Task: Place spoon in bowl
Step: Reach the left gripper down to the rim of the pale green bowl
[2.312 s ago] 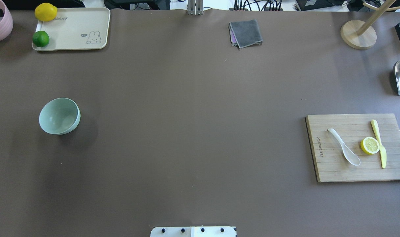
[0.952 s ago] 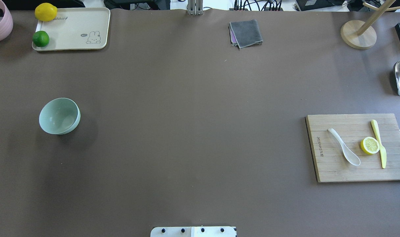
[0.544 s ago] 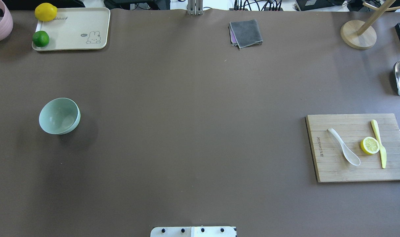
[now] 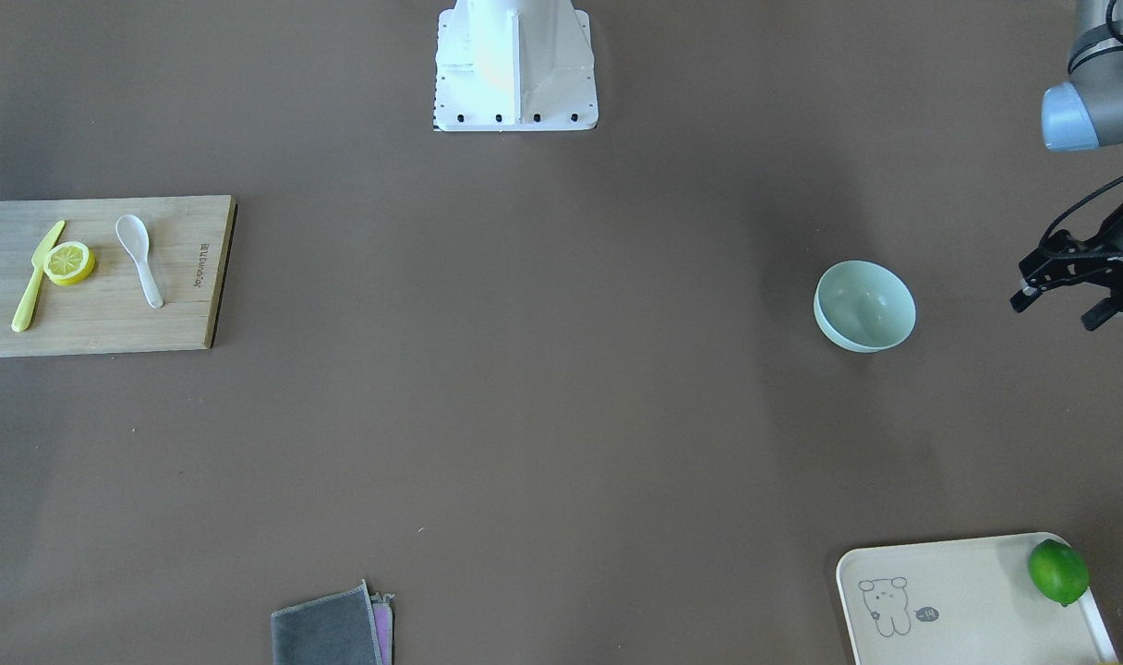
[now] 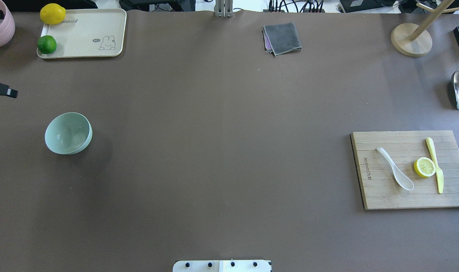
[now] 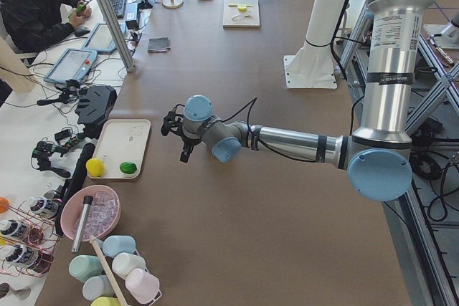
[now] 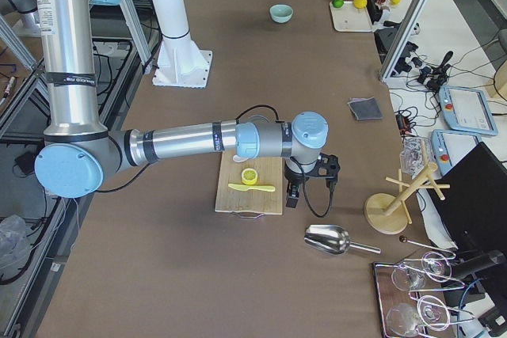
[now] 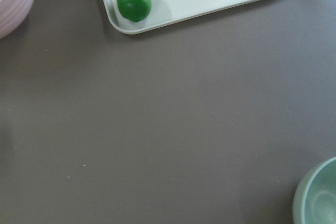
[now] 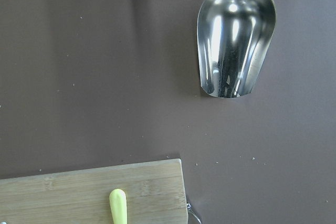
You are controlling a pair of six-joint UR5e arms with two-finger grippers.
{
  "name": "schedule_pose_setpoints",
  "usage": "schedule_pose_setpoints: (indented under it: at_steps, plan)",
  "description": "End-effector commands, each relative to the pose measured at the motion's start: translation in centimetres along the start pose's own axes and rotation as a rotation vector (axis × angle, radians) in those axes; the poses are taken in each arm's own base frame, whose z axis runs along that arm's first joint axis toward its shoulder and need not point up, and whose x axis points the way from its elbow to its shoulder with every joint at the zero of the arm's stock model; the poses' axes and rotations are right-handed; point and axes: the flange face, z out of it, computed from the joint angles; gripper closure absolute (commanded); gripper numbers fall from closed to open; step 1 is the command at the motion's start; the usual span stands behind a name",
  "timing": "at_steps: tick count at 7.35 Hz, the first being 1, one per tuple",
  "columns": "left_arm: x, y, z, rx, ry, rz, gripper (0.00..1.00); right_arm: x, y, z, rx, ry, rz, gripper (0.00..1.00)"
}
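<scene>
Spoon untouched on the board, well apart from the bowl; my left fingers spread empty, my right fingers too.

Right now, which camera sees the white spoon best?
Overhead exterior: the spoon lies whole and unblocked on the cutting board. Front-facing shows it whole but smaller. Side views: tiny or mostly hidden. Wrist cameras miss it.

white spoon on board; mint bowl seemingly upright.
</scene>
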Motion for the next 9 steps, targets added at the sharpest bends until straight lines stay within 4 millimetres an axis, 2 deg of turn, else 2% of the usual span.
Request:
schedule_pose_setpoints:
  at_steps: [1, 2, 3, 5, 7, 8, 9]
  plan:
    - [7.4, 0.2, 5.5, -0.036, 0.02, -0.082, 0.02, -0.1, 0.0, 0.2, -0.004, -0.001, -0.001, 0.0]
    - [8.5, 0.8, 6.8, -0.015, -0.009, -0.071, 0.02, -0.2, -0.1, 0.3, -0.004, 0.004, -0.006, 0.0]
    - [7.9, 1.9, 8.2, -0.027, -0.018, -0.067, 0.02, -0.5, -0.1, 0.6, -0.01, 0.008, -0.014, 0.0]
    - [5.5, 2.8, 9.9, -0.023, -0.012, -0.055, 0.02, -1.1, -0.1, 0.7, -0.013, -0.001, -0.021, 0.0]
    - [5.2, 3.4, 9.8, -0.036, -0.004, -0.058, 0.03, -1.2, -0.1, 0.6, -0.009, 0.01, -0.028, 0.0]
    - [4.7, 4.6, 9.7, -0.051, 0.029, -0.048, 0.03, -1.3, -0.1, 0.6, -0.011, 0.001, -0.014, 0.0]
    - [3.5, 6.1, 9.5, -0.059, 0.043, -0.042, 0.1, -1.5, -0.1, 0.5, -0.01, -0.001, 0.001, 0.0]
